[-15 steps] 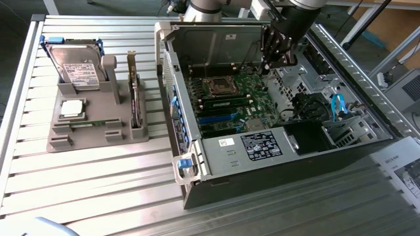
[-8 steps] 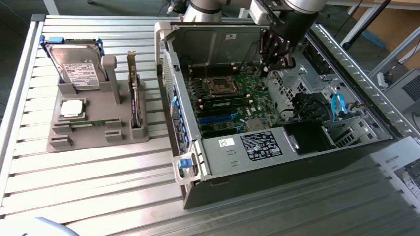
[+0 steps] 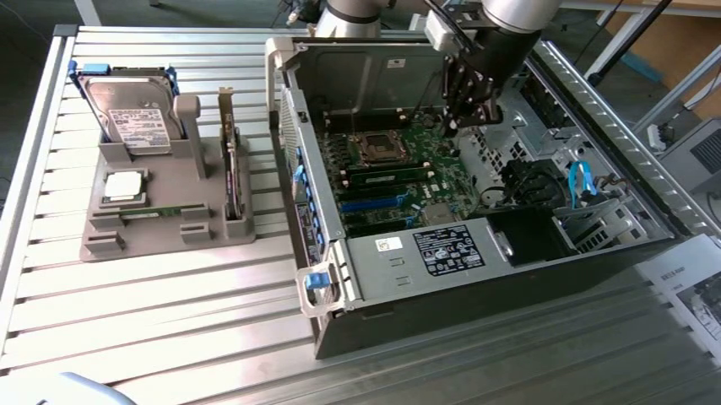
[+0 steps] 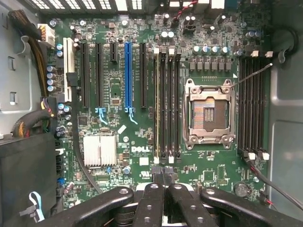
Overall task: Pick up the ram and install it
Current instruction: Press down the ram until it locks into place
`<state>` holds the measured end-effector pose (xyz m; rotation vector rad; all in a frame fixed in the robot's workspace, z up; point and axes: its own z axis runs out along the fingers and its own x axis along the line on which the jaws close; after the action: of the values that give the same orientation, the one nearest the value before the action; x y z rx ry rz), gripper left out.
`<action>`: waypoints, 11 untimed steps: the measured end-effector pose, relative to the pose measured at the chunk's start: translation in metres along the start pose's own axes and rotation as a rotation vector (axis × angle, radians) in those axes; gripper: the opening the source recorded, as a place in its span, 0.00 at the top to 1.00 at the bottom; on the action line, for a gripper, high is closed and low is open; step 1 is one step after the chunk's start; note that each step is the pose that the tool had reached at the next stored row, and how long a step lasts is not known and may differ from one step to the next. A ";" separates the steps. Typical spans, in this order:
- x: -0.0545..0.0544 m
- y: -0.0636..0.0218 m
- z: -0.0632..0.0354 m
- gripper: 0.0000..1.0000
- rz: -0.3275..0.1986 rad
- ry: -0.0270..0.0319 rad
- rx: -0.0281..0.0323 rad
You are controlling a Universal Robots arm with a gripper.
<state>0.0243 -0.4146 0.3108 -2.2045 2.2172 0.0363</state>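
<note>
Station: an open computer case [image 3: 338,278] lies on the slatted bench [image 3: 169,337]. A grey parts tray [image 3: 101,245] sits at the case's 9 o'clock in the exterior view.
Arm: the arm [image 3: 512,34] enters the case from 12 o'clock and hangs over the motherboard [image 4: 118,142].
Jaws: clenched. The fingers [image 4: 151,203] are pressed together with nothing visible between them, so I judge them empty. They hover near the processor socket [image 4: 208,111]; whether they touch the board I cannot tell.
Loose ram: the loose ram [image 3: 152,212], a thin green stick, lies on its edge in a front slot of the tray. It is just at 6 o'clock of the silver processor chip [image 3: 124,186].
Bearing from jaws: in the exterior view the loose ram lies toward 8 o'clock. It is well apart from the jaws, outside the case wall.
Long axis: it runs roughly 9 to 3 o'clock in the exterior view.
Seated ram: the seated ram [image 3: 389,175], a second green stick, stands in a slot just beside the socket, toward 8 o'clock of the jaws and near them. Its long axis also runs close to 9 to 3.
Other tray items: a hard drive [image 3: 130,114] stands at the tray's far end, and a dark expansion card [image 3: 233,169] stands on edge along the side nearest the case.
Finding: the seated stick is much the nearer of the two. The tray stick is not yet picked up.
</note>
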 end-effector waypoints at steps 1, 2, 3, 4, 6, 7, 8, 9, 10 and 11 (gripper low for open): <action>0.000 0.0000 0.0011 0.90 0.000 0.0000 0.0000; 0.000 0.0000 0.0023 0.90 0.000 0.0000 0.0000; 0.000 0.0000 0.0035 0.90 0.000 0.0000 0.0000; 0.000 0.0000 0.0048 0.90 0.000 0.0000 0.0000; 0.000 -0.0001 0.0070 0.90 0.000 0.0000 0.0000; 0.000 -0.0001 0.0080 0.90 0.000 0.0000 0.0000; 0.000 -0.0001 0.0090 0.90 0.000 0.0000 0.0000; 0.000 -0.0001 0.0100 0.90 0.000 0.0000 0.0000; 0.000 -0.0001 0.0110 0.90 0.000 0.0000 0.0000; 0.000 -0.0001 0.0120 0.90 0.000 0.0000 0.0000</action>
<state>0.0243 -0.4146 0.2988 -2.2046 2.2172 0.0363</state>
